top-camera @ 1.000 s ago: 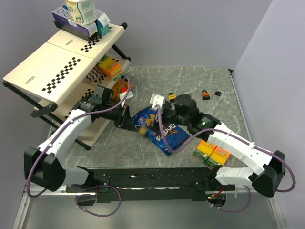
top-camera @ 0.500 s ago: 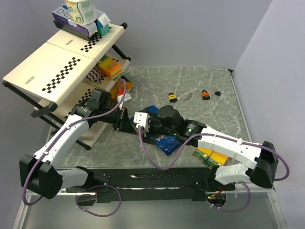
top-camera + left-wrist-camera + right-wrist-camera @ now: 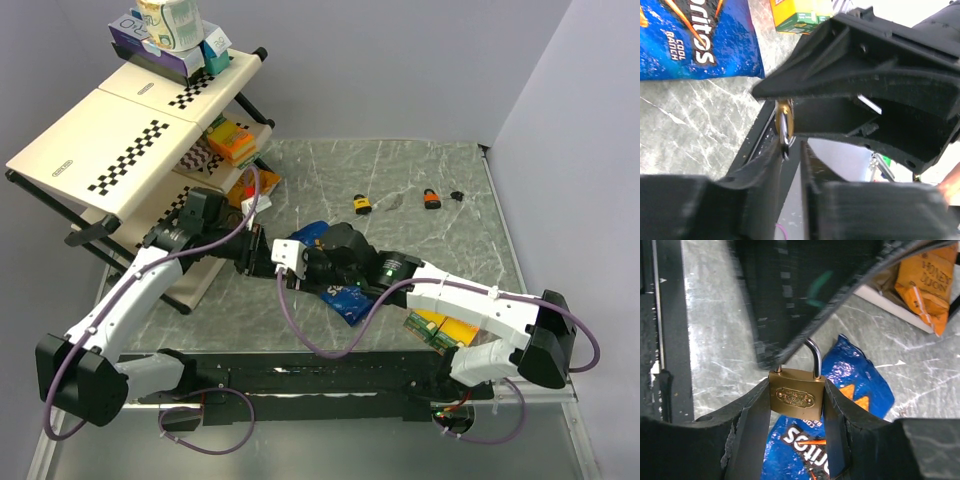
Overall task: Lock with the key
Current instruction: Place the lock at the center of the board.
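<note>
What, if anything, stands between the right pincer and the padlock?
Nothing visible. The padlock already sits between the fingers of the right pincer, touching both, while its shackle runs up into the left pincer.

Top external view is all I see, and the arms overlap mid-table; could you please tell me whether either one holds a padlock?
Observer: Yes, the right wrist view shows a brass padlock upright between the right fingers, touching both.
Operator: Thank you; what about the left side?
Observer: In the left wrist view the shackle sits between the left fingers; whether they pinch it I cannot tell.
Operator: Is a key in it?
Observer: None sticks out below it in the right wrist view.
</note>
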Motion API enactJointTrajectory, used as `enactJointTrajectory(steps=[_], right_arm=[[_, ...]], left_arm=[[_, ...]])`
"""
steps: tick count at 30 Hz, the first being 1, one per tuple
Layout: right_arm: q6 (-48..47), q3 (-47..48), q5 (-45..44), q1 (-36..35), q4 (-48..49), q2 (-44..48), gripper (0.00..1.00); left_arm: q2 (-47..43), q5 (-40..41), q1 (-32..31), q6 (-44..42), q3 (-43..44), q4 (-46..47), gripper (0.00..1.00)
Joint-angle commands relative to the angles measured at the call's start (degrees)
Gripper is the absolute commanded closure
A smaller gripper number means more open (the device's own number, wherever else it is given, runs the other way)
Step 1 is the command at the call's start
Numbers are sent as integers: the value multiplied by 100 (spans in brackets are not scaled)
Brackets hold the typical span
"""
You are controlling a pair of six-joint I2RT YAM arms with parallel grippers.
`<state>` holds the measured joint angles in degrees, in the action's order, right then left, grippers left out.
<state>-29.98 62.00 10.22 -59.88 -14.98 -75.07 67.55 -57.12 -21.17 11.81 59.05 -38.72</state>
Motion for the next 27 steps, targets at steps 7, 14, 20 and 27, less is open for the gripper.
enactJointTrajectory(steps=[7, 14, 20, 27], right_arm=[[984, 558, 217, 994, -91, 54, 86], [2520, 1515, 113, 2190, -663, -990, 91], [3313, 3438, -669, 2358, -1270, -2922, 91], [3850, 4733, -925, 2375, -1455, -4392, 89]], left_arm=[[-1067, 763, -1, -92, 89, 573, 34], [-1903, 1150, -1, -337, -34, 1235, 28], [-2237, 1792, -1, -241, -86, 1525, 27], [-2211, 1863, -1, -249, -104, 1192, 27]])
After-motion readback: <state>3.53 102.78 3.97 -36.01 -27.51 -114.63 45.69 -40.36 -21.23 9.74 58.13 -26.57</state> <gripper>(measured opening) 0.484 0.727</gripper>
